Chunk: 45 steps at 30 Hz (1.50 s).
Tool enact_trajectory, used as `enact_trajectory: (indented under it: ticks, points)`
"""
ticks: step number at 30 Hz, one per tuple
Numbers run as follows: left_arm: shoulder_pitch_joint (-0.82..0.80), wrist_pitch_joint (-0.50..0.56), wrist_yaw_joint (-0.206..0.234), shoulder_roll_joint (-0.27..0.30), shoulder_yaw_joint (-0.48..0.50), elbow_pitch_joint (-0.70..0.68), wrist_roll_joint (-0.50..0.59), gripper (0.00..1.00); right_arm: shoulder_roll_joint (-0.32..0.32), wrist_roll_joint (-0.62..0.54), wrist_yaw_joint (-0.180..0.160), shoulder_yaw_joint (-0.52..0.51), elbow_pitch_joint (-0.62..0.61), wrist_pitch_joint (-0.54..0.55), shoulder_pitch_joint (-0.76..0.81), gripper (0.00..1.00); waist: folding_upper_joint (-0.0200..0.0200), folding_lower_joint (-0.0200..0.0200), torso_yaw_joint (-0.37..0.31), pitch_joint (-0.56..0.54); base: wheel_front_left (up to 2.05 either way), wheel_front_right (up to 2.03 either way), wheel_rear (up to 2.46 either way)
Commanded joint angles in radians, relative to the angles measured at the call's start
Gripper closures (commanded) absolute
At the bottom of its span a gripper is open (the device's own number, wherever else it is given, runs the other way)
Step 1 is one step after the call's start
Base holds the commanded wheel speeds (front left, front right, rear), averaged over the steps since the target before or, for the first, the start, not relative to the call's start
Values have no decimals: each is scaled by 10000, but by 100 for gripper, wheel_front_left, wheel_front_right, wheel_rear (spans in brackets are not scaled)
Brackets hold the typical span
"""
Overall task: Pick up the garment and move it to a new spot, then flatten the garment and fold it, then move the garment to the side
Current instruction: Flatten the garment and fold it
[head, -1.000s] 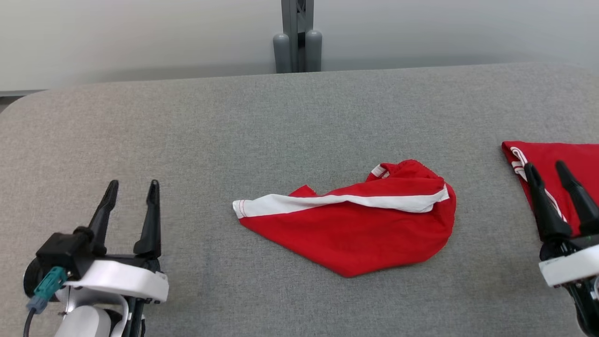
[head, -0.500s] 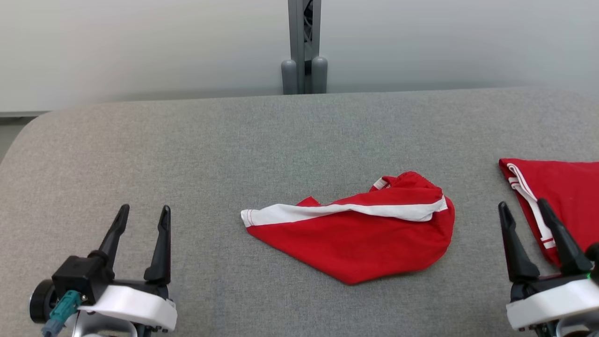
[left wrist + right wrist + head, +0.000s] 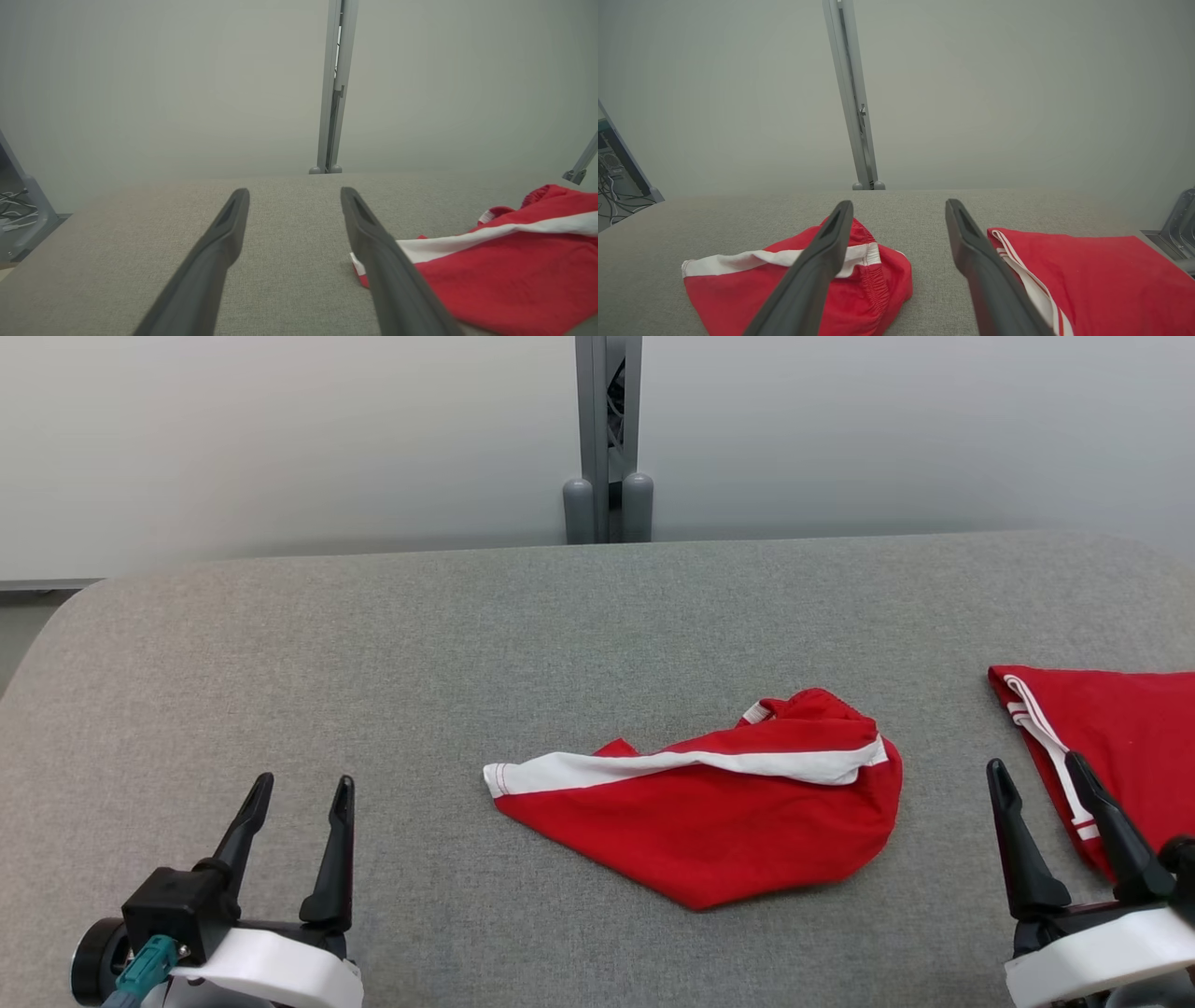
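My left gripper (image 3: 303, 782) hovers well above the grey padded table (image 3: 373, 644) at its near left, fingers spread wide with nothing between them. My right gripper (image 3: 1034, 763) sits at the near right, also spread and empty, with its outer finger in front of the edge of a second red cloth (image 3: 1130, 728) that lies flat at the table's right side. The garment (image 3: 709, 821), red with a white band running across it, lies crumpled near the middle of the table between my two grippers and well apart from both. It looks like a pair of shorts, though it is too bunched up for me to be sure. Behind the table's far edge, a grey post (image 3: 609, 439) stands against the pale wall.
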Motion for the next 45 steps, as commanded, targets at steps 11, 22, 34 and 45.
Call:
enact_trajectory:
  ticks: [11, 22, 34, 45]
  points:
    - [-256, 181, -33, 108, -154, -49, -79, 0, 130, 71, 0, -37, -201, 204, 118, 0, 0, 0, 59, 71, 0, 0, 0]
    - [-2461, 2153, -1522, -265, -1210, 1523, -995, 0, 143, 254, 0, 493, -6, 150, -447, 0, 0, 0, -690, 855, 0, 0, 0]
    - [-4105, 2882, -2519, -659, -1253, 5282, -2107, 0, -9, 551, -2, 1078, 713, -257, -1116, 0, 0, 0, -1354, 1647, 0, 0, 0]
    - [-4769, 2476, -2912, -859, -1551, 6428, -2565, 100, -534, 1050, 0, 1764, 1163, -368, -1714, 0, 0, 0, -1185, 1805, 0, 0, 0]
